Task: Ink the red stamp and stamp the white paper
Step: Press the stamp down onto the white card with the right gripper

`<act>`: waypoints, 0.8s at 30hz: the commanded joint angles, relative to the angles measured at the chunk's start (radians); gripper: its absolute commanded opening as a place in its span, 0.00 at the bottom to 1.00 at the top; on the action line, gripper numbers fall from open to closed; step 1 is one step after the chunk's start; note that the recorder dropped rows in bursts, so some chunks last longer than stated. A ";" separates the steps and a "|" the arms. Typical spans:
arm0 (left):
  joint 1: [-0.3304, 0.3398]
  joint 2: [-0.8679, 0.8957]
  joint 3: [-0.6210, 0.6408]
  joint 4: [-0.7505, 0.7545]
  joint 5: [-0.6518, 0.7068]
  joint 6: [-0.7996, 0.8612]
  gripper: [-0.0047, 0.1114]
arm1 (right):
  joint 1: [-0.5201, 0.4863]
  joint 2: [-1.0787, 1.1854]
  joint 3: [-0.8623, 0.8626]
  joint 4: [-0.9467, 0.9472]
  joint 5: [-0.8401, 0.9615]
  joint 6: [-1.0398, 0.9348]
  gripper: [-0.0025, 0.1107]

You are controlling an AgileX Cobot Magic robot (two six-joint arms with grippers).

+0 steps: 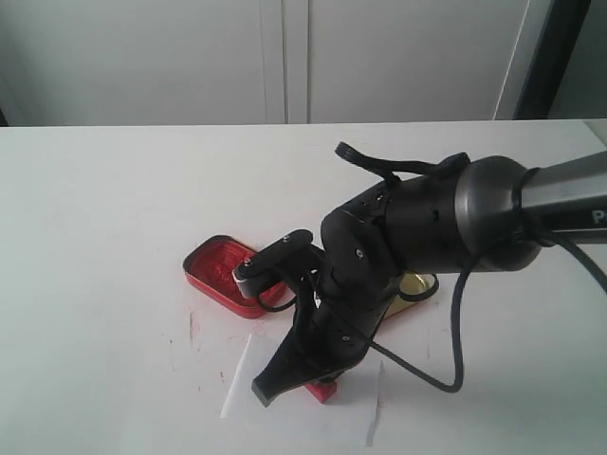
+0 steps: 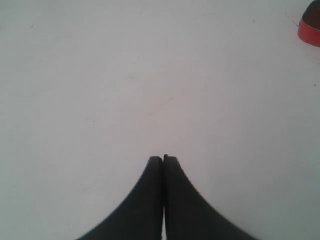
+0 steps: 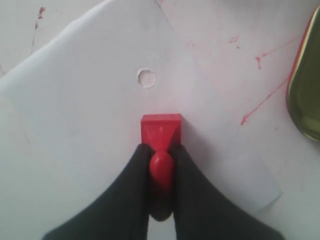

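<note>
My right gripper (image 3: pixel 161 150) is shut on the knobbed handle of the red stamp (image 3: pixel 161 131). The stamp's square base rests on the white paper (image 3: pixel 100 115), just short of the punched hole (image 3: pixel 146 78). In the exterior view the right arm reaches across the middle, and the red stamp (image 1: pixel 321 390) shows under its black fingers (image 1: pixel 270 384) on the white paper (image 1: pixel 248 379) at the table's front edge. The left gripper (image 2: pixel 163 159) is shut on nothing, over bare white table. It does not show in the exterior view.
An open red tin of red paste (image 1: pixel 220 270) lies left of the right arm, its corner also showing (image 2: pixel 311 27). The gold tin lid (image 1: pixel 417 284) sits behind the arm (image 3: pixel 306 95). Red ink smears (image 3: pixel 260 107) mark the table near the paper.
</note>
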 commanded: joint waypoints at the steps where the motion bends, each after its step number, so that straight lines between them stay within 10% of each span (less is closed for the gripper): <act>1: -0.010 -0.004 0.007 -0.003 0.000 -0.003 0.04 | 0.003 0.090 0.044 0.000 -0.001 0.005 0.02; 24: -0.010 -0.004 0.007 -0.003 0.000 -0.003 0.04 | 0.003 0.115 0.055 0.004 -0.013 0.026 0.02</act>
